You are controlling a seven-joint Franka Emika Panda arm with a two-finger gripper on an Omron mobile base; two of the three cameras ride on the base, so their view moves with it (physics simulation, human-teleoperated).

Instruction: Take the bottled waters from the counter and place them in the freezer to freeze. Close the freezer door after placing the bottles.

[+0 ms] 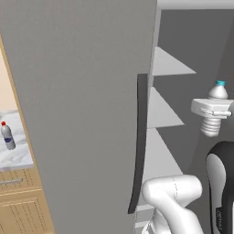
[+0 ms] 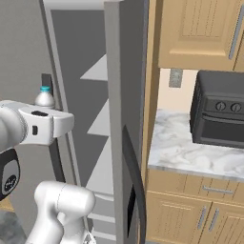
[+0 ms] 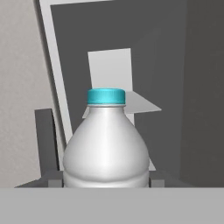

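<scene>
My gripper [image 1: 212, 109] is shut on the teal-capped bottle [image 1: 211, 127], which stands upright in the air in front of the open freezer [image 1: 192, 50]. In the hand view the bottle [image 3: 105, 144] sits between the fingertips [image 3: 54, 180], facing the white shelves [image 3: 114, 72]. The red-capped bottle [image 1: 7, 135] stands on the marble counter [image 1: 20, 155] at the far left. The freezer door [image 1: 82, 91] is swung wide open, its dark bar handle [image 1: 141, 137] facing right.
My own white arm [image 1: 171, 194] rises just below the freezer opening. The other fridge door [image 2: 125, 95] with its dark handle [image 2: 136, 186] stands left of the freezer. A black toaster oven [image 2: 219, 114] sits on another marble top [image 2: 181, 152] under wooden cupboards.
</scene>
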